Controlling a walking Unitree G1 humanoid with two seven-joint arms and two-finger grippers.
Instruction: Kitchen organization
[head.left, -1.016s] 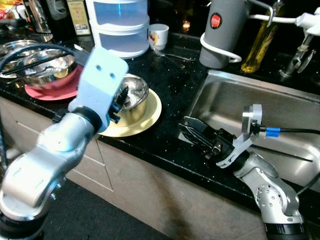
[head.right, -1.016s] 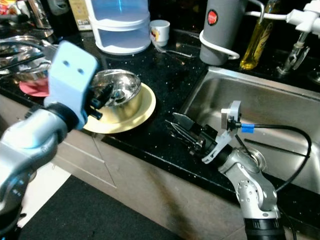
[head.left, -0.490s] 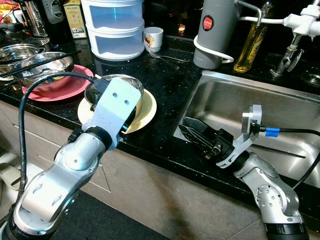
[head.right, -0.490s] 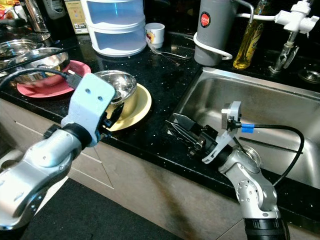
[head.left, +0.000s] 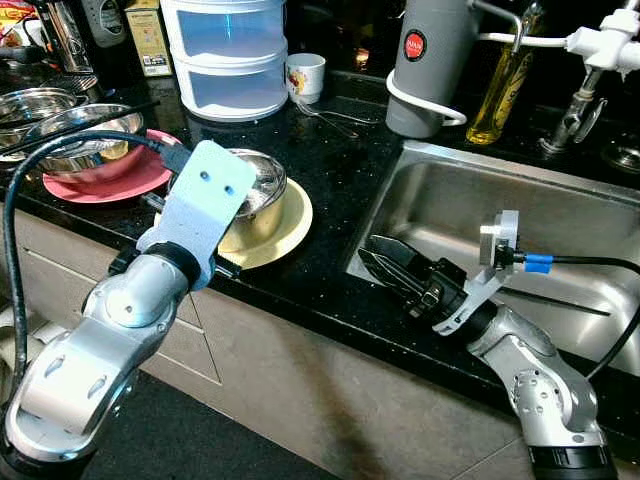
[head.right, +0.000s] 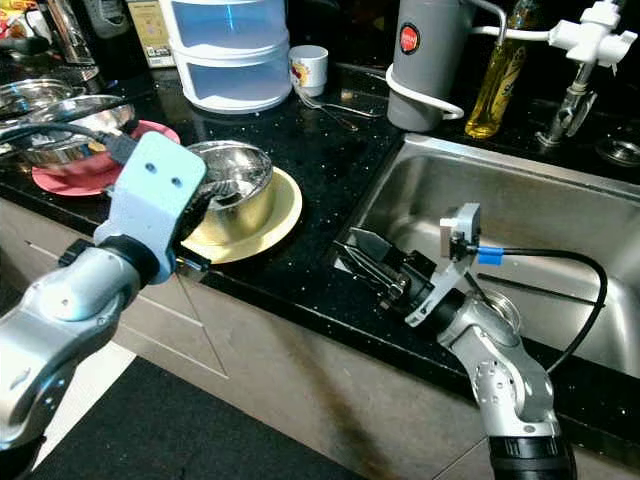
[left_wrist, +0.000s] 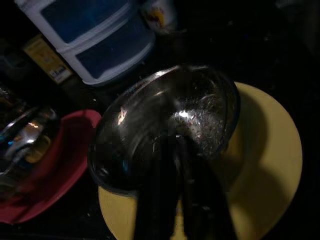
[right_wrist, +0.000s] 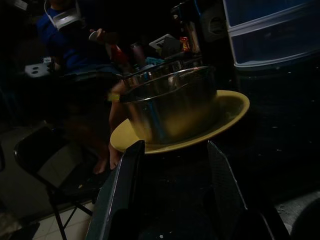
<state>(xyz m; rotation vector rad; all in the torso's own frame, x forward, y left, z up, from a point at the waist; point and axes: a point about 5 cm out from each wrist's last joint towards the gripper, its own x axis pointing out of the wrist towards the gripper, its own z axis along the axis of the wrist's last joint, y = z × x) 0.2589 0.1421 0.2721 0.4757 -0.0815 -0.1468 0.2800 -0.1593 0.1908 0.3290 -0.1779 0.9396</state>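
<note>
Black speckled stone countertop (head.left: 330, 180) runs across the scene, with a stainless steel sink basin (head.left: 520, 230) sunk into its right half. At the far edge stand a white and blue stacked plastic drawer unit (head.left: 228, 55), a tall grey cylindrical appliance with a red badge (head.left: 433, 60), a bottle of yellow oil (head.left: 500, 85) and a small white printed cup (head.left: 305, 75).

On the left, the robot's silver left arm ends in a pale blue wrist housing (head.left: 205, 205) that hides most of its gripper from above. In the left wrist view the left gripper (left_wrist: 177, 150) reaches over the near rim of a round shiny steel bowl (head.left: 260, 195); its two black fingers lie close together, but the picture is dark and blurred, so whether they pinch the rim cannot be told. The bowl sits upright on a round pale yellow plate (head.left: 290, 225) near the counter's front edge.

To the far left, a second steel bowl (head.left: 85, 135) rests on a round red plate (head.left: 120, 175), partly cut off.

The right gripper (head.left: 395, 270) hovers over the counter edge beside the sink, fingers spread apart and empty, pointing toward the yellow plate.

The right wrist view is very dark; a person in blue (right_wrist: 70, 45) sits dimly beyond the bowl.
</note>
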